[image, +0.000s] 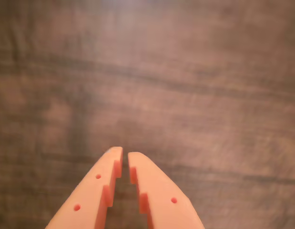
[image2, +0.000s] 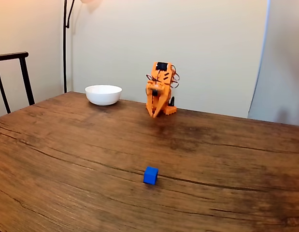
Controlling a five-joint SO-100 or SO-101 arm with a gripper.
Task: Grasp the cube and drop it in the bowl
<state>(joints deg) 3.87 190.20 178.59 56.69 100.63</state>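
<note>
Tool: orange two-finger tool (image: 125, 153), fingers drawn almost together with a thin slit between the tips, nothing held; in the fixed view (image2: 154, 114) it points down at the far edge of the table, folded close to the arm's base.
Cube: one bright-blue cube (image2: 150, 175), resting flat on the table (image2: 226, 159) in the near middle, well apart from the tool and clear of everything else.
Bowl: one white bowl (image2: 103, 94), upright at the far left of the fixed view, just left of the arm; interior not visible from this angle.
Handling, judged: cube looks small, rigid and light, with plain flat faces; smooth sides may slip under a skewed grip. Not fragile by appearance.
Hold point, judged: two opposite vertical faces, fingers square to them, near mid-height.
Task status: grasp not yet begun; tool must spread before closing on the cube.
Count: one cube, one bowl, one tool.
Other items: chair back (image2: 14, 72) at left edge; lamp pole (image2: 65, 43) behind the bowl.
</note>
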